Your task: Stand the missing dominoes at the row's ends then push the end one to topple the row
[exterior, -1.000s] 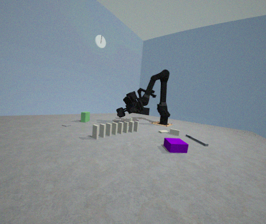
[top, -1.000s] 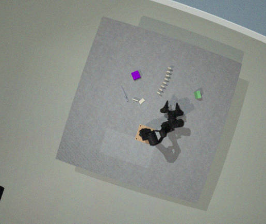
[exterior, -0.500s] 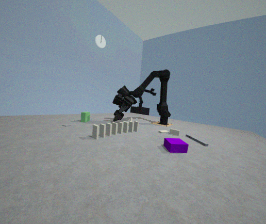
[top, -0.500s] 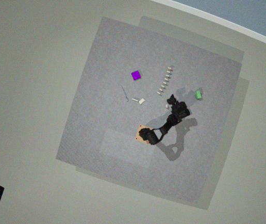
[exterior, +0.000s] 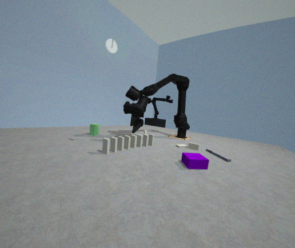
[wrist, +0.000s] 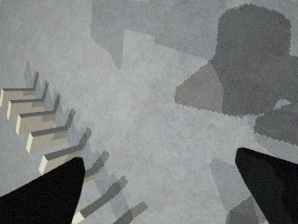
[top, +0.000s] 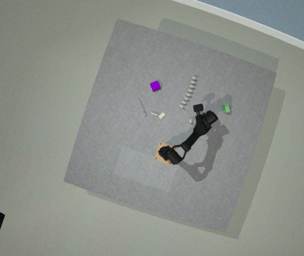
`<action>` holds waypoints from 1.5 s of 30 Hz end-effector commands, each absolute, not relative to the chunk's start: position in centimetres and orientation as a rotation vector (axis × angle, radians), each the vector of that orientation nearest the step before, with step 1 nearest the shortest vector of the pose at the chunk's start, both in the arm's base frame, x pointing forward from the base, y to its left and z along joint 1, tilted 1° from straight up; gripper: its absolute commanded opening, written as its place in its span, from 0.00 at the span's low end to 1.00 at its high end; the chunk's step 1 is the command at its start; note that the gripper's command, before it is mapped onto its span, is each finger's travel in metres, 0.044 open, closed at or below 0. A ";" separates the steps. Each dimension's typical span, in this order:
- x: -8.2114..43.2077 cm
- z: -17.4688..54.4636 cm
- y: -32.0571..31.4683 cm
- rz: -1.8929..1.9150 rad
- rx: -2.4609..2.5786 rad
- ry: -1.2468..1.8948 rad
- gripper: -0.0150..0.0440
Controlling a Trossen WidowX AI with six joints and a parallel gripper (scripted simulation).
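Observation:
A curved row of several standing dominoes [top: 190, 91] [exterior: 127, 142] [wrist: 47, 140] runs beside the arm. A single domino [top: 191, 121] [exterior: 145, 132] stands upright, apart from the row's near end, on the arm base's side. Two loose dominoes lie left of it in the top view: one domino [top: 162, 115] [exterior: 181, 146] flat, one domino [top: 154, 114] [exterior: 193, 146] on its long edge. My gripper [exterior: 135, 128] [wrist: 163, 161] is open and empty, raised above the table on the green block's side of the row. In the wrist view the left finger hides part of the row.
A purple box [top: 155, 86] [exterior: 195, 161] lies across the row from the gripper. A green block [top: 226, 108] [exterior: 94, 129] stands beyond the gripper. A thin dark stick [top: 142, 106] [exterior: 218, 155] lies near the loose dominoes. A small flat piece [exterior: 73, 139] lies near the green block.

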State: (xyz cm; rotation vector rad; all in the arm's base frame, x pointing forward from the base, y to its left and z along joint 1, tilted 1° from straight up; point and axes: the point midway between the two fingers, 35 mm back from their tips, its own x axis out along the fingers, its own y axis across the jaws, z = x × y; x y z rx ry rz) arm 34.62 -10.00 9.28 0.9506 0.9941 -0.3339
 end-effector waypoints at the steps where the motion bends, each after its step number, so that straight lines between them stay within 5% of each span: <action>1: 29.4 14.0 -7.8 -0.830 0.940 1.289 1.00; 23: 28.1 14.5 -7.5 -0.894 0.920 1.335 1.00; 45: 28.4 6.8 -7.6 -0.894 0.920 1.335 1.00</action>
